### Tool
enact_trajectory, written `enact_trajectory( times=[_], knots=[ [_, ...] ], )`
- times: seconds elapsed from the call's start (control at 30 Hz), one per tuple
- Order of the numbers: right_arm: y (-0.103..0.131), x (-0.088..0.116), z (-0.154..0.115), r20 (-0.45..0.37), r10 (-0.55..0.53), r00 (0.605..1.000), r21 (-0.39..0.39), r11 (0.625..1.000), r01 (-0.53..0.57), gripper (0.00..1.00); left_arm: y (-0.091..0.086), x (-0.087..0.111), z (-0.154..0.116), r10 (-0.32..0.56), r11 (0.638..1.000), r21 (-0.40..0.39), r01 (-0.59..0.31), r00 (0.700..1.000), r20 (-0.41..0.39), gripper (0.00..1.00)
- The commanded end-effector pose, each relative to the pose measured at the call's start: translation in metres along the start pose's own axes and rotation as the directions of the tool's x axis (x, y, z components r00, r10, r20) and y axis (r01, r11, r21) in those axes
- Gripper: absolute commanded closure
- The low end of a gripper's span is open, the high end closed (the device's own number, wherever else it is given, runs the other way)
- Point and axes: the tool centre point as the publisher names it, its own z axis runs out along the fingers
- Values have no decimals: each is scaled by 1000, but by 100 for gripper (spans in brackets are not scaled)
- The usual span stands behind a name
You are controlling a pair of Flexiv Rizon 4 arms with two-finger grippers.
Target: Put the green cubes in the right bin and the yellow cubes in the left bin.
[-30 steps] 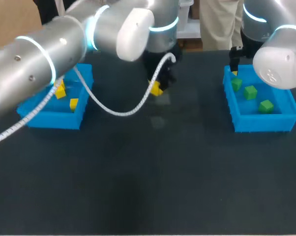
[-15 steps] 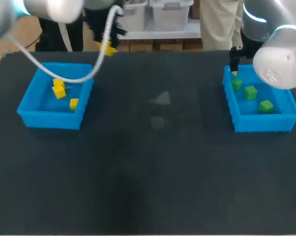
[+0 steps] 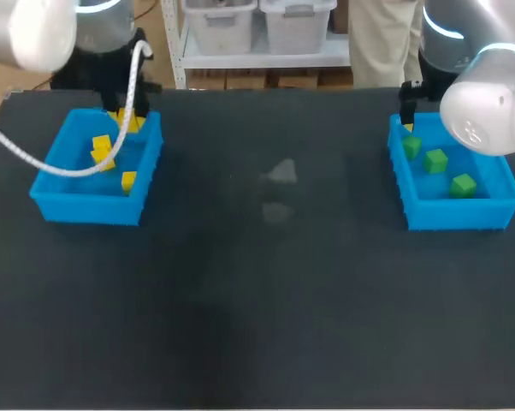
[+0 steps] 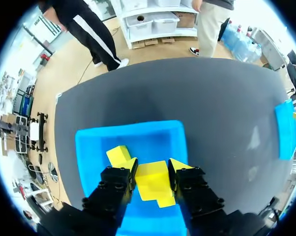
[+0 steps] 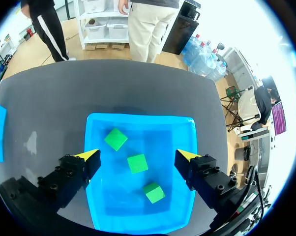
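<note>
Three green cubes (image 3: 436, 160) lie in the right bin (image 3: 458, 214) at the right of the frame, under my released right pincer (image 5: 138, 155), and several yellow cubes (image 3: 128, 180) lie in the left bin (image 3: 86, 208) at the upper left. My left pincer (image 4: 153, 166) is clenched on one more yellow cube (image 4: 152, 183) just over that bin, so I judge that only dropping it is left. The tabletop (image 3: 257, 325) is dark, with two pale smudges (image 3: 281, 173) near the middle.

There are two open blue plastic bins (image 3: 86, 210) on the dark worktop (image 3: 257, 300), one at 9 o'clock and one at 3 o'clock. I count three small green cubes (image 3: 436, 159) and four small yellow cubes (image 3: 128, 180).
</note>
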Motion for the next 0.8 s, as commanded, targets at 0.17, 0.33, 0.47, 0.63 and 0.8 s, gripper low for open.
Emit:
enact_trajectory(
  times=[0.17,0.33,0.47,0.63,0.8],
  knots=[
    [-1,2,0,6,1,1000,0,1000,-1,0,15,20,3,-20,1000,5,19,982,187,100],
    [-1,2,0,6,1,1000,0,1000,-1,0,19,29,8,-42,999,13,41,982,185,36],
    [-1,2,0,6,1,1000,0,1000,-1,0,17,33,9,-87,994,91,67,970,225,0],
    [-1,2,0,6,1,1000,0,1000,-1,0,1,26,3,-154,967,244,71,928,339,0],
    [-1,2,0,6,1,1000,0,1000,-1,0,-8,21,5,-202,953,286,100,914,352,0]
  ],
)
